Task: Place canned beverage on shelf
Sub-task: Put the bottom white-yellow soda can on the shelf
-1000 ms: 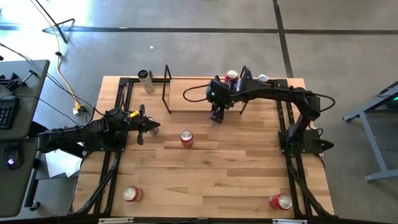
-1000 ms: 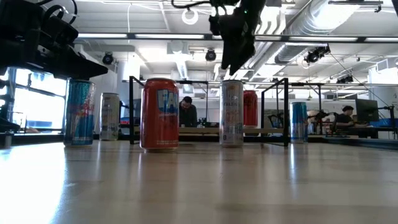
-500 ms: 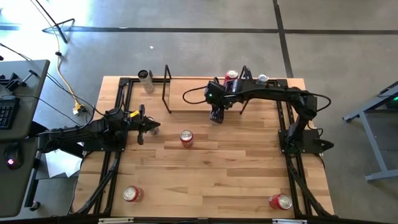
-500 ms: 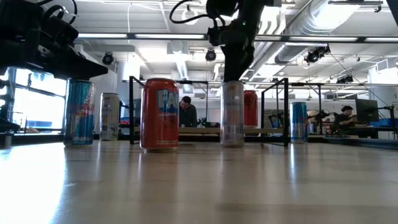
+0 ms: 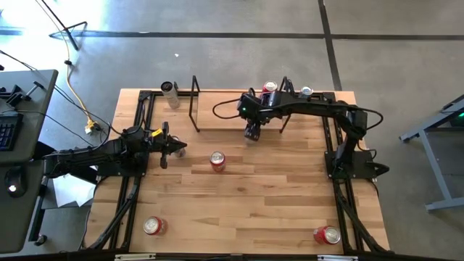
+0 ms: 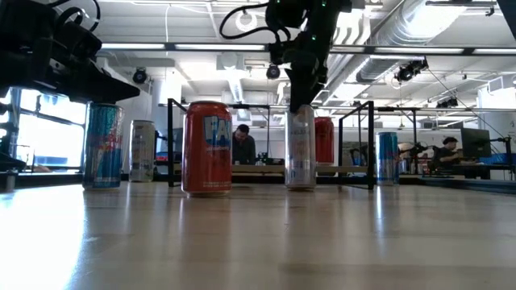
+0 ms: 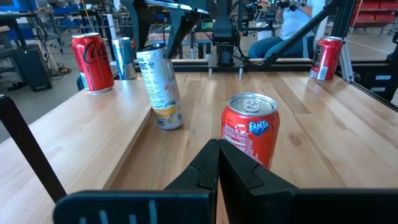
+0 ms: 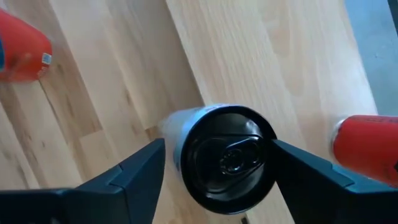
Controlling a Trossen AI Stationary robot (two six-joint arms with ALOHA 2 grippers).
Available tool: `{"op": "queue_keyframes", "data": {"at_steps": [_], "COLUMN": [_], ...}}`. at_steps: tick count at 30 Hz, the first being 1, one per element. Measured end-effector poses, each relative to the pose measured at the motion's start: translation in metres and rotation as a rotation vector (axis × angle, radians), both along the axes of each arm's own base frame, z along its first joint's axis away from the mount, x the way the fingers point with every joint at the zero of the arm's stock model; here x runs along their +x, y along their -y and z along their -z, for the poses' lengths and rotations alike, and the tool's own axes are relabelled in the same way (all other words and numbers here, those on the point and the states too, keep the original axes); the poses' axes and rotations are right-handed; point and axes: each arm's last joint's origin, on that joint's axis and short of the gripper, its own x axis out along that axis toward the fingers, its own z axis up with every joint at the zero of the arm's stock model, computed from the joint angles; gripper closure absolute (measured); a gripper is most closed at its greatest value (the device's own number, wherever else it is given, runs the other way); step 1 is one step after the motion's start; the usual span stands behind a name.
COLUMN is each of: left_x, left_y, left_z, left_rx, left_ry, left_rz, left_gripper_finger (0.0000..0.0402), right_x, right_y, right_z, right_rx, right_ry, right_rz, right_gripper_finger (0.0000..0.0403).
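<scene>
Right hand (image 8: 217,163) lower, astride slim can (image 8: 225,155); orange can (image 5: 217,160) nearby.

Grey concrete floor (image 5: 239,18) — bright ceiling lights (image 6: 201,46) (exposed ducts).

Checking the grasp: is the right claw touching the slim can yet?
Touching. The right wrist view shows the right claw closing on the slim can, with a finger against each side of the can.

high: straight down | low: table-level | wrists: close | shared: slim can (image 6: 301,149)
</scene>
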Motion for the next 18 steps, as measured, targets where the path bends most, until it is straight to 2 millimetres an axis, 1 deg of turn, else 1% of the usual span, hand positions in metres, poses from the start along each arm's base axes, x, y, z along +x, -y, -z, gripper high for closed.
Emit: {"op": "queue_keyframes", "data": {"at_steps": [3, 11, 15, 18], "left_x": [0.0, 0.0, 0.0, 0.0], "left_y": [0.0, 0.0, 0.0, 0.0], "left_z": [0.0, 0.0, 0.0, 0.0], "left_rx": [0.0, -0.005, -0.005, -0.006], "left_ry": [0.0, 0.0, 0.0, 0.0], "left_rz": [0.0, 0.0, 0.0, 0.0], "left_gripper_finger": [0.0401, 0.0401, 0.0401, 0.0401], "right_x": [0.0, 0.003, 0.006, 0.008], "right_y": [-0.003, -0.018, -0.025, -0.031], "right_z": [-0.001, 0.0, -0.009, -0.025], "right_rx": [0.014, 0.013, 0.024, 0.032], "right_ry": [0.001, -0.003, -0.001, 0.021], "right_rz": [0.007, -0.002, 0.002, -0.018], "right_gripper_finger": [0.0145, 0.0146, 0.0146, 0.0146]}}
